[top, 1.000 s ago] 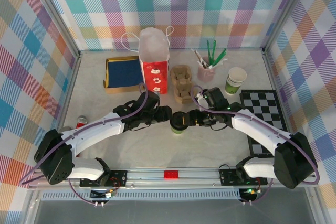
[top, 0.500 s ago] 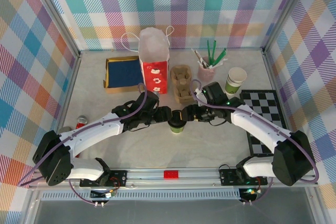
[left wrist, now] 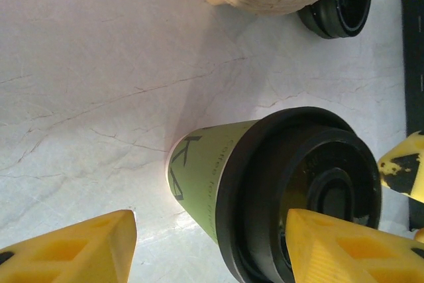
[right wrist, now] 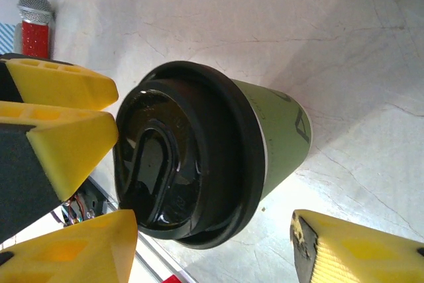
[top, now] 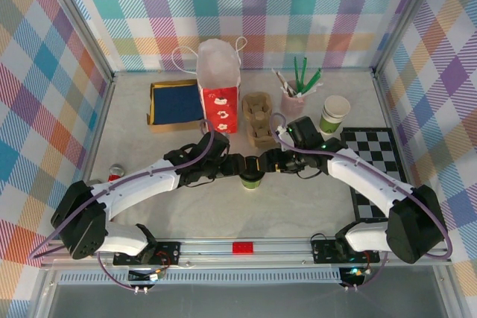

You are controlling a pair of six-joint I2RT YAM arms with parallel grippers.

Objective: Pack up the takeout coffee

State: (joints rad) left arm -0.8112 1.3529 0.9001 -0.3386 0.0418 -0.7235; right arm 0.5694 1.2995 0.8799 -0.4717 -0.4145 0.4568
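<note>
The takeout coffee (top: 251, 176), an olive-green paper cup with a black lid, stands upright on the marble table between both arms. My left gripper (top: 237, 163) reaches it from the left and my right gripper (top: 267, 162) from the right. In the left wrist view the cup (left wrist: 205, 177) sits between the open gripper (left wrist: 209, 223); one yellow finger overlaps the lid, and the other is clear of the cup wall. In the right wrist view the cup (right wrist: 278, 130) lies within the open gripper (right wrist: 213, 223); one finger is at the lid rim, and the other stands apart.
Behind the cup are a red paper bag (top: 219, 98), a cardboard cup carrier (top: 258, 118), a pink cup of utensils (top: 293, 98) and a lidless cup stack (top: 334, 115). A blue box (top: 176, 103) is back left, a checkered mat (top: 373, 161) right, a loose black lid (left wrist: 341, 8) by the carrier.
The right wrist has moved slightly toward the back of the table and the left gripper has barely moved. The cup stays where it was.
</note>
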